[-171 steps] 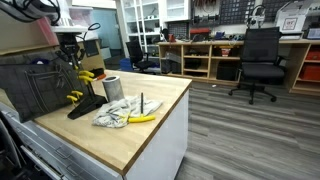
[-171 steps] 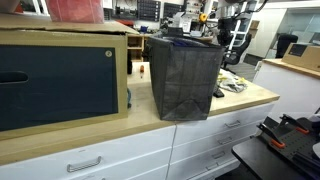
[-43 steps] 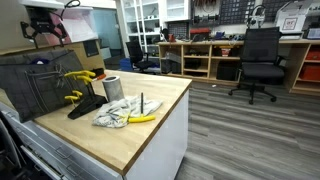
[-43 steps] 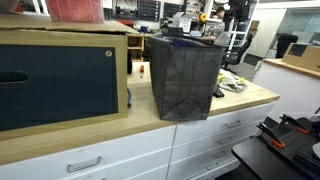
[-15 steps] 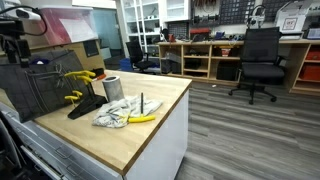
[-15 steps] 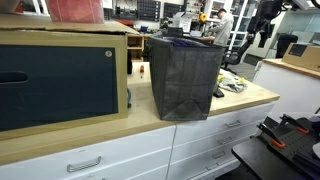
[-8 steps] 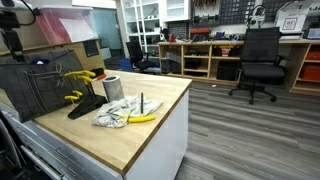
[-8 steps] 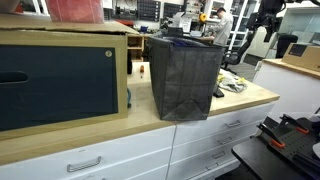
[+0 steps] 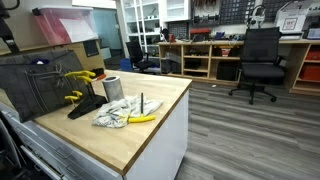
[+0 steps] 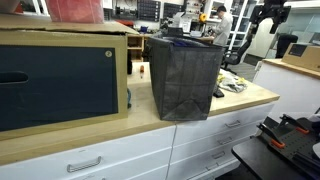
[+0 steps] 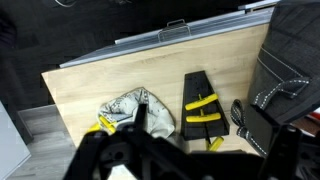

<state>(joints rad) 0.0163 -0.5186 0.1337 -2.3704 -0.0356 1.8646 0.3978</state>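
Note:
My gripper hangs high above the wooden counter, open and empty; its dark, blurred fingers fill the bottom of the wrist view. In an exterior view only a dark bit of the arm shows at the top corner. Far below lie a black stand of yellow T-handled hex keys, a crumpled cloth and a yellow-handled tool on the cloth. A metal cup stands by the hex keys. Nothing is near the fingers.
A black mesh bag stands on the counter beside the hex keys, with its strap trailing. A cardboard box with a dark front sits further along. Office chairs and shelves stand across the wooden floor.
The arm has kept rising away from the counter, sliding nearly out of the top corner of an exterior view. The gripper has opened. Nothing on the counter has moved.

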